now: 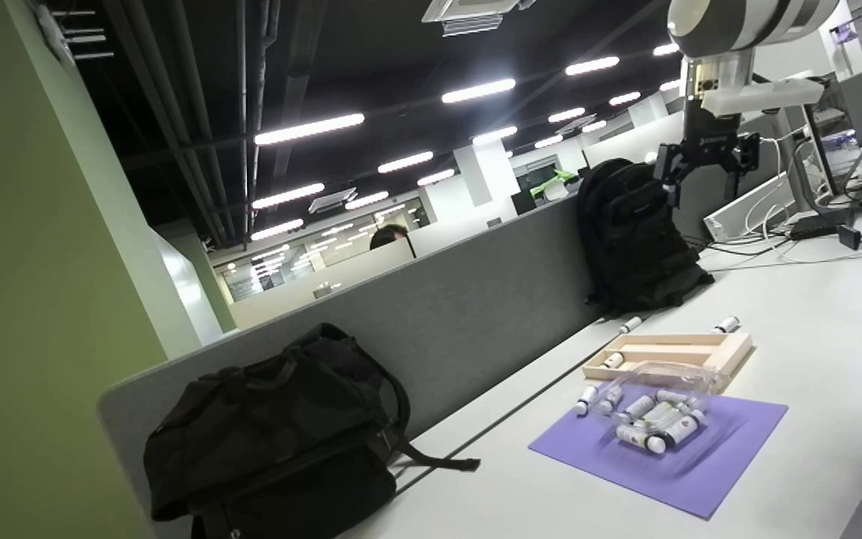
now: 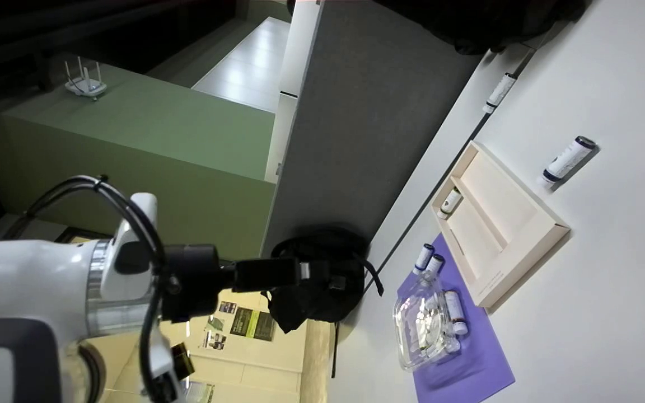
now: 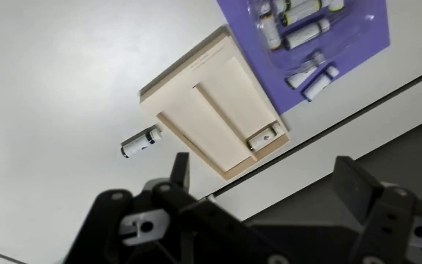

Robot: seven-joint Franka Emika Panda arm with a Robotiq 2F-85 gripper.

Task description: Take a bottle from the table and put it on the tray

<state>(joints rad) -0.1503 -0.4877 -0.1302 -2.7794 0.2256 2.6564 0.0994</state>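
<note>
While tool (image 3: 264, 172) gapes — bottle (image 3: 136, 145) lies off tray (image 3: 176, 93) edge.

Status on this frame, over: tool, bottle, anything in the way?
Tool open, empty, raised. One bottle lying in tray; loose bottle beside it on table. Clear container on purple mat, likely out of the way.

In an exterior view, the camera looked lengthwise along the table (image 1: 835, 337), tilted, from some way off, with a black bag (image 1: 274, 442) in the foreground. In an exterior view turned strongly sideways, the camera looked down past the robot arm (image 2: 48, 280), which was close. The wrist view faced steeply downward over the gripper (image 3: 264, 176). All three views shared the tray (image 3: 203, 124) and the purple mat (image 3: 275, 80).
</note>
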